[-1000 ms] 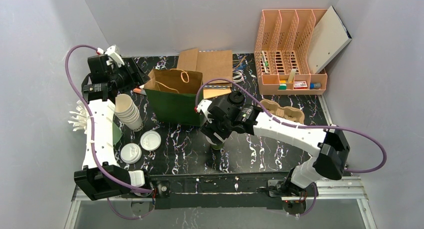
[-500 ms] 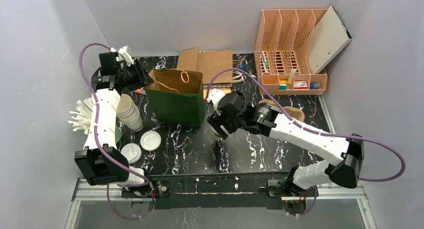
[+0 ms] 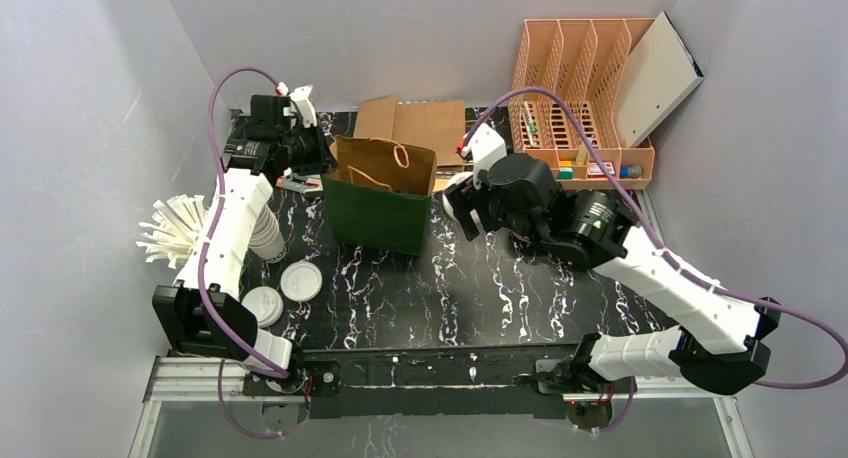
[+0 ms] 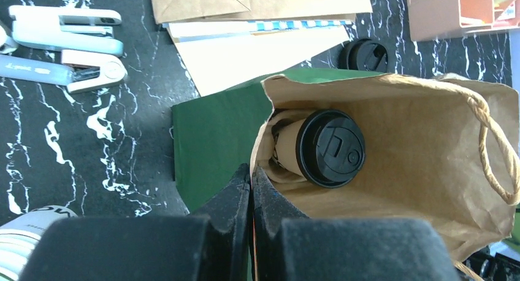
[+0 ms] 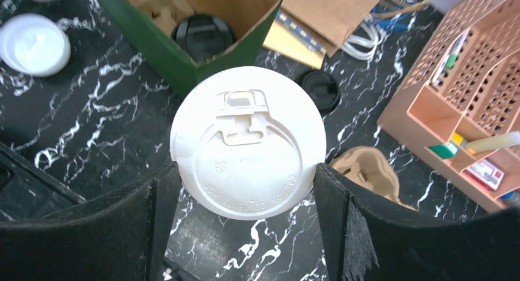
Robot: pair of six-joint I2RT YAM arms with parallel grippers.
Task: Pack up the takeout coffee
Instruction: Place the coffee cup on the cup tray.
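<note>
Pinching the rim of the paper bag (image 3: 375,218) between fully closed fingers, the left claw (image 4: 251,177) steadies it on the tabletop (image 3: 480,298). The right claw (image 5: 245,189), spread wide around a white-lidded cup (image 5: 248,140), hovers just right of the bag, whose open mouth lies to its left; a black-lidded cup (image 4: 330,149) already stands inside.

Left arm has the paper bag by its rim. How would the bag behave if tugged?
The paper bag probably flexes rather than moves rigidly: its rim looks thin and wrinkled where the left jaws pinch it. The black-lidded cup inside weights one end, so it likely slides rather than tips.
</note>
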